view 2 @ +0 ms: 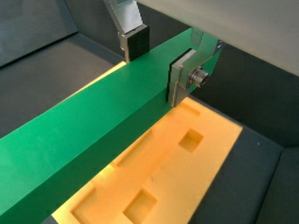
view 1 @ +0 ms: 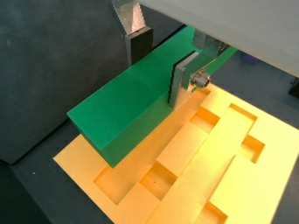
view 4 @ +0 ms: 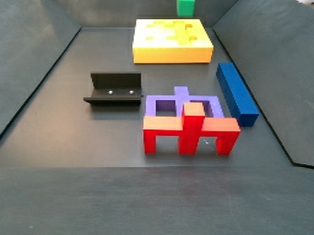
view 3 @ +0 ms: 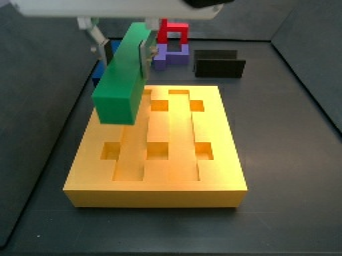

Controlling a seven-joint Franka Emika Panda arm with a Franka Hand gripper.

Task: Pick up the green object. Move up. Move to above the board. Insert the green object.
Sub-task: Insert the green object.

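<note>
While held: the green object is clamped between the two silver fingers of the end effector, which grips it across its narrow faces in both wrist views.
Green object, place: it hangs in the air over the board, clear of it; in a side view it slants over the board's far-left part, one end low and toward the camera.
Green object, other views: it runs long and plain across a wrist view; in a side view only a small green end shows above the board at the picture's upper edge.
End effector: seen in a wrist view, one plate with its screws presses one side of the bar, and a dark pad meets the opposite side.
Board: yellow-orange, thick, with long grooves and square holes; it lies flat on the bench and shows under the bar in both wrist views and far back in a side view.
Bench: dark grey, matte, with raised dark walls round it.
Blue bar: flat on the bench, beside the board's near corner.
Fixture: stands apart on the bench.
Red piece and purple piece: touching, near the blue bar.
</note>
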